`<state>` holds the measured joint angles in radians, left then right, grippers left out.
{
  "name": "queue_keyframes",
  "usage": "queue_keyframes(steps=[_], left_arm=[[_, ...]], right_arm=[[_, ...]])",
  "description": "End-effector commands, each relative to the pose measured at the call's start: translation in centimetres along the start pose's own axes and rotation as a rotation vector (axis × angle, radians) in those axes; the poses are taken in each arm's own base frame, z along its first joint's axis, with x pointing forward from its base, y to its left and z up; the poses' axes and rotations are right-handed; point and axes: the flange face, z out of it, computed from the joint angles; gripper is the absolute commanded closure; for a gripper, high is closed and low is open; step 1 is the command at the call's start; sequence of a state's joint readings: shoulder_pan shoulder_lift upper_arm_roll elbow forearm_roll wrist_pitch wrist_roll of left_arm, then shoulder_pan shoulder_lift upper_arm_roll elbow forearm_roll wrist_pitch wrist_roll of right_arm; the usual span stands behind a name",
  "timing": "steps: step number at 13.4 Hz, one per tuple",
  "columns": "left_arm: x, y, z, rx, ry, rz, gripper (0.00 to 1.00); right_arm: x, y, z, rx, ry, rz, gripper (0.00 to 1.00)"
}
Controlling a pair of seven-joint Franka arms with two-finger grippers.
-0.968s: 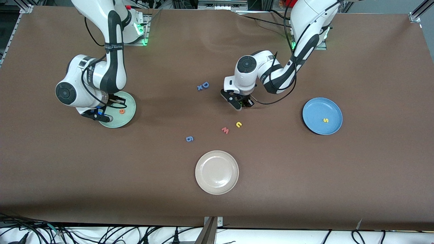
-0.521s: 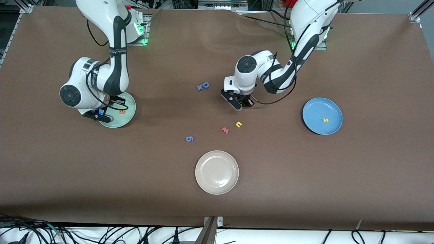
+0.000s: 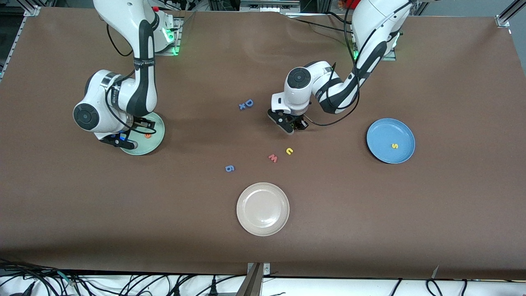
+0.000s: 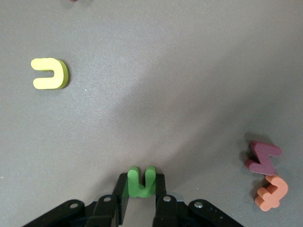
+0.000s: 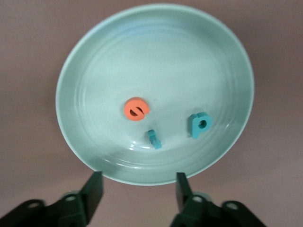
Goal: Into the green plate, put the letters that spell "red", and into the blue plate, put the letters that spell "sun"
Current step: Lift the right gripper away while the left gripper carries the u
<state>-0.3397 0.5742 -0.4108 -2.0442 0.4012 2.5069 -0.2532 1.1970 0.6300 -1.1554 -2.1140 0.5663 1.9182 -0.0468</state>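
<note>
Right gripper (image 5: 137, 189) has opened over green plate (image 5: 85, 66); d (image 5: 199, 124) dropped. Left gripper (image 4: 141, 198) pinches green n (image 4: 141, 182): light, soft foam, gripped by edges.

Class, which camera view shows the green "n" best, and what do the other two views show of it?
The left wrist view: the green "n" sits clearly pinched in the left claw, above the bare table. In the front view the claw hides it almost entirely. The right wrist view does not show it.

Tabletop (image 3: 411, 213): plain brown. Green plate (image 5: 94, 61): pale mint, holding orange "e" (image 5: 136, 109), teal "d" (image 5: 199, 124), teal "r" (image 5: 153, 138). Blue plate (image 3: 384, 131): yellow "s" (image 3: 395, 145). Green "n" (image 4: 141, 182).
</note>
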Motion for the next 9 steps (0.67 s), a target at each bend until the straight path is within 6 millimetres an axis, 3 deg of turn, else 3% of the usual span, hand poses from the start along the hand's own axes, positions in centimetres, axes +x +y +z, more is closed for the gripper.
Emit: queue_keyframes(steps=[1,5,9], left_arm=[[-0.1,-1.2,-0.3,0.020,0.000,-0.030,1.00],[1.3,-1.7,-1.9,0.003,-0.005,-0.105,1.00],[3.2,-3.6,-4.5,0.003,-0.046,-0.168,1.00]], right_arm=[[0.2,0.2,-4.7,0.028,-0.005,-0.009,0.01],[0.5,0.5,-10.2,0.051,0.021,-0.014,0.01],[0.0,0.4,-15.6,0.069,0.026,-0.036,0.01]])
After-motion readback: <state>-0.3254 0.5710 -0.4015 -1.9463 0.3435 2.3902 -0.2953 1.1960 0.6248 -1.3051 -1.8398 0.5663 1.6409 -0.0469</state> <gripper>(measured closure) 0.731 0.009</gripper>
